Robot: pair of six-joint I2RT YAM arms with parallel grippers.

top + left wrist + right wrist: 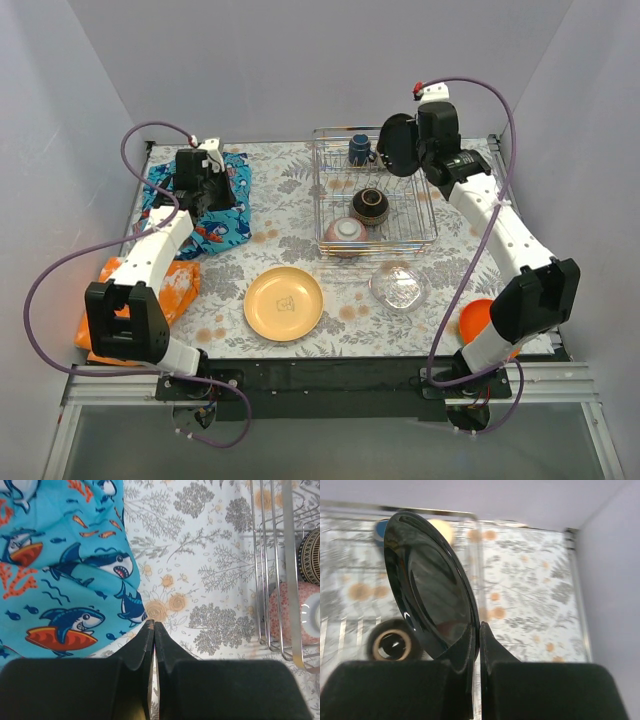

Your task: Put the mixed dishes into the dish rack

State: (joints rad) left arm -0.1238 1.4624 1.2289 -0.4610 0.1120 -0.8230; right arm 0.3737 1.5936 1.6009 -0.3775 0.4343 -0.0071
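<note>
My right gripper [479, 627] is shut on the rim of a black plate [427, 585], held on edge above the back of the dish rack [322, 190]. In the top view the black plate [397, 145] hangs beside a dark blue mug [360, 150] in the rack. A dark brown bowl [370, 205] and a patterned bowl [345, 235] also sit in the rack. A tan-yellow plate [284, 303] lies on the table in front, and an orange plate [475, 318] shows behind the right arm. My left gripper [152, 625] is shut and empty, raised over the blue cloth.
A blue shark-print cloth [215, 205] lies at the back left and an orange cloth [165, 285] at the front left. A clear glass dish [400, 288] sits just in front of the rack. Grey walls close in the table on three sides.
</note>
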